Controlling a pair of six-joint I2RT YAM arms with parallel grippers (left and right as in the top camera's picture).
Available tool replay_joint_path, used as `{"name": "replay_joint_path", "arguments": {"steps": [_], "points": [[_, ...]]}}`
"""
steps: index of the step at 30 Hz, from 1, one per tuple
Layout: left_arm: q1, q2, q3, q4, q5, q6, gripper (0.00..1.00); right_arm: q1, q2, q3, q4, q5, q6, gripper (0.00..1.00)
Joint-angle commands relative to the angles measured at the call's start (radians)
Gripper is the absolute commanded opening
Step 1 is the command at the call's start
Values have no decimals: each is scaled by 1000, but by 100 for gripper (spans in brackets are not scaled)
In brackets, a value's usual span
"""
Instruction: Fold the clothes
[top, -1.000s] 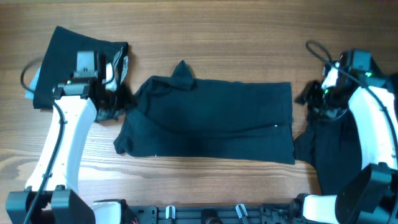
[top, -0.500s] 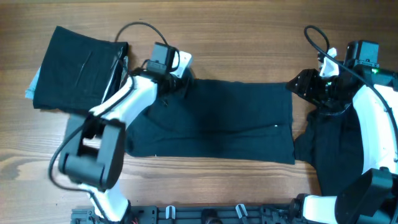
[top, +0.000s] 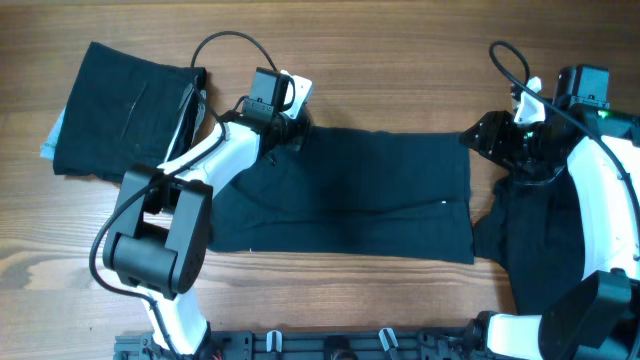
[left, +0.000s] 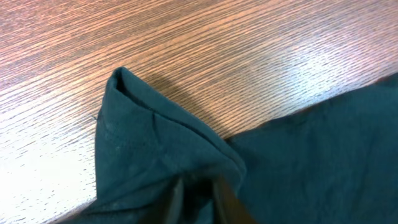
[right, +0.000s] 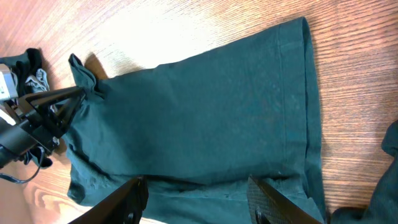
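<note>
A dark teal garment (top: 350, 190) lies spread flat across the middle of the table. My left gripper (top: 290, 128) is at its far left corner, closing on a raised fold of the cloth (left: 143, 143); in the left wrist view the fingertips (left: 199, 198) are still apart at the fabric. My right gripper (top: 482, 140) is open and empty, hovering just off the garment's far right corner. In the right wrist view its fingers (right: 199, 199) are wide apart above the garment (right: 205, 106).
A folded dark stack (top: 120, 110) lies at the far left on a pale blue item. Another dark garment (top: 540, 240) lies crumpled at the right under my right arm. Bare wood runs along the far edge (top: 400, 60).
My left arm swung from beside the folded stack to the garment's far left corner and began closing on the raised fold. My right gripper shifted slightly left toward the far right corner.
</note>
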Motion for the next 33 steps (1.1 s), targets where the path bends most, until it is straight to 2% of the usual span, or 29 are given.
{"name": "replay_joint_path", "arguments": {"steps": [1, 2, 5, 6, 9, 13, 19, 24, 26, 28, 31, 33], "points": [[-3, 12, 2, -5, -17, -13, 9, 4, -8, 5, 2, 10, -21, 56], [-3, 8, 3, -6, -17, -25, 5, 4, -8, 5, 2, 10, -21, 56], [-2, -30, 3, -25, -16, -56, 4, 4, -8, 5, 2, 10, -21, 56], [-3, -43, 3, -43, -12, -62, 14, 4, -8, 5, 2, 10, -21, 56], [-11, -54, 3, -137, 23, -62, 35, 4, -8, 5, 6, 11, -21, 56], [-37, -37, 3, -175, 14, -57, 42, 4, -8, 5, 6, 45, -21, 57], [-47, 44, 3, -96, -18, -58, 51, 4, -8, 5, 5, 44, -21, 57], [-47, 50, 3, -12, -84, -80, 54, 4, -8, 5, 2, 44, -21, 57], [-47, 50, 3, 4, -108, -80, 51, 4, -8, 5, -2, 44, -21, 57], [-47, 50, 3, 10, -114, -81, 41, 4, -8, 5, -2, 44, -21, 56], [-47, 50, 3, 22, -123, -81, 10, 4, -8, 5, -1, 45, -21, 56], [-47, 50, 3, 23, -148, -81, 4, 4, -8, 5, 1, 44, -21, 56]]}}
